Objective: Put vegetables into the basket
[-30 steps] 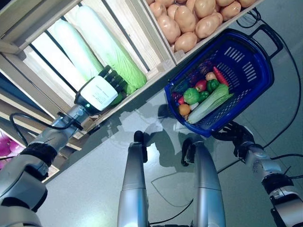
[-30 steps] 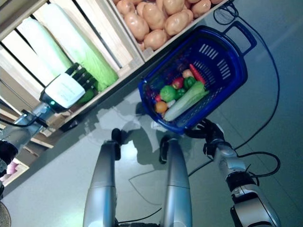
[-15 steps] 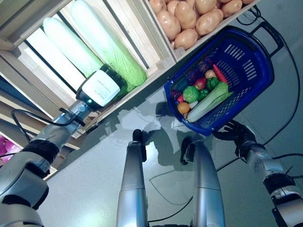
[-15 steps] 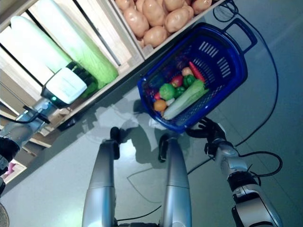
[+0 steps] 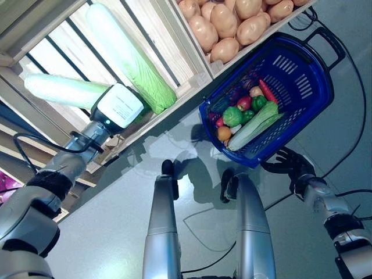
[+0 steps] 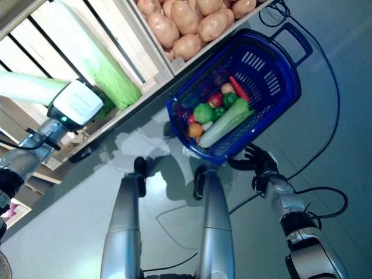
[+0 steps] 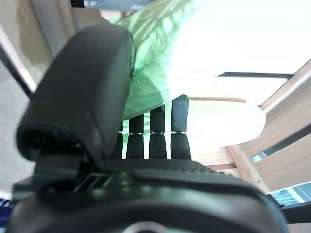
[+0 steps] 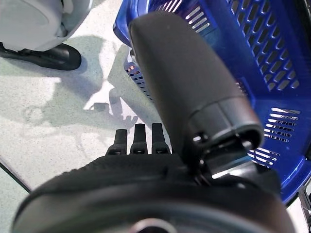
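**Left hand grasps a napa cabbage at the wooden shelf**

The wooden shelf (image 5: 192,87) runs across the top of the head views; its bin of potatoes (image 5: 229,20) sits just above the blue basket (image 5: 308,87), which stands on the grey floor (image 5: 110,221) and holds mixed vegetables (image 5: 247,113) with a long pale cabbage among them; a second napa cabbage (image 5: 131,58) lies on the shelf slats; the left hand (image 5: 116,107) has its fingers (image 7: 179,126) curled round a napa cabbage (image 5: 64,91) turned crosswise at the shelf; the right hand (image 5: 290,165) hangs just beside the basket's near wall, fingers relaxed and holding nothing.
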### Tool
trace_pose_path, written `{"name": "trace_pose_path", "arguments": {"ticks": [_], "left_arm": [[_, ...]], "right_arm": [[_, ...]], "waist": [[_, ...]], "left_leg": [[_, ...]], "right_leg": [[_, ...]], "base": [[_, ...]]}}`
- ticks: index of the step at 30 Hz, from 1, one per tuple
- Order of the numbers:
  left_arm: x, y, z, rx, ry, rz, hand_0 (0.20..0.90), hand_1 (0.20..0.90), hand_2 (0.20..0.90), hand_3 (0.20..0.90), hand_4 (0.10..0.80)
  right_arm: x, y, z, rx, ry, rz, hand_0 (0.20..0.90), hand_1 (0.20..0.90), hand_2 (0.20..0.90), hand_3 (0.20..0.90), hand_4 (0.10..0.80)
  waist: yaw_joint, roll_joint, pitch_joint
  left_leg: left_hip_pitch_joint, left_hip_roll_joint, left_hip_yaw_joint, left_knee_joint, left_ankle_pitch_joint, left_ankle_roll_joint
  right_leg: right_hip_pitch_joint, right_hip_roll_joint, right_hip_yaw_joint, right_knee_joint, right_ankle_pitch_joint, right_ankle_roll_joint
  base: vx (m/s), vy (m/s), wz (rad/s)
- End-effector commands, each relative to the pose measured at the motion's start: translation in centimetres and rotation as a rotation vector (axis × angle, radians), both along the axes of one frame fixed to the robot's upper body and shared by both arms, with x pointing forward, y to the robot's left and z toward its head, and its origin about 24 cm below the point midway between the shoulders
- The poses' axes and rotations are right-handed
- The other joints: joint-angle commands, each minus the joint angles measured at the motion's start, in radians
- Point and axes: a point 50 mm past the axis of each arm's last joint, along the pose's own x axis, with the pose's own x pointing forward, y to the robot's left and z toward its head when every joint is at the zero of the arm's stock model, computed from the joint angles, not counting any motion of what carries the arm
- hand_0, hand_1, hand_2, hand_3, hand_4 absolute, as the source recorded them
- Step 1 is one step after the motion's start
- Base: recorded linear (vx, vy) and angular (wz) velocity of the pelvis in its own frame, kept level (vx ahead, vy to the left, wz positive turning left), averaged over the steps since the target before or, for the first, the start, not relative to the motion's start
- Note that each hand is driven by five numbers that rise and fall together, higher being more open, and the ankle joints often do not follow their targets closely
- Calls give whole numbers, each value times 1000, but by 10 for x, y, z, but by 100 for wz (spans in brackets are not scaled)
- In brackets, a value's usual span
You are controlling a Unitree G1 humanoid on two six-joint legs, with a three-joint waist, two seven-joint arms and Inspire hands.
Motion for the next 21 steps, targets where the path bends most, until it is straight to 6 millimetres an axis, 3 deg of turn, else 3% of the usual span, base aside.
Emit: {"name": "trace_pose_path", "arguments": {"ticks": [1,10,11,17,21], "left_arm": [[-12,45,15,-178,-165,218,300,300,300,300,400],[-29,47,23,-482,-426,37,300,300,300,300,400],[-30,47,25,-516,-451,19,300,300,300,300,400],[-43,32,17,-943,-565,-158,300,300,300,300,400],[-52,22,12,-1121,-600,-260,300,300,300,300,400]], "right_arm": [[-3,-20,22,18,-131,-82,900,900,900,900,800],[-8,-11,9,62,-119,-83,900,900,900,900,800],[-7,-10,9,66,-124,-83,900,900,900,900,800],[-21,2,-14,108,-100,-115,900,900,900,900,800],[-32,6,-26,125,-87,-133,900,900,900,900,800]], "waist": [[-2,5,-1],[12,1,-1],[12,2,-1],[30,7,-1],[39,7,-1]], "left_leg": [[83,-23,105,-12,-80,91],[188,-26,110,-74,-68,82],[179,-25,114,-89,-41,86],[268,-48,112,-136,-41,89],[324,-62,108,-159,-43,88]], "right_leg": [[112,-5,-30,-130,100,-2],[215,0,-41,-194,109,-4],[207,-1,-46,-207,131,-13],[302,-3,-56,-256,132,-13],[367,-4,-59,-291,134,-12]], "base": [[0,0,0],[30,-30,1],[-9,-39,1],[59,-51,2],[70,-35,4]]}}
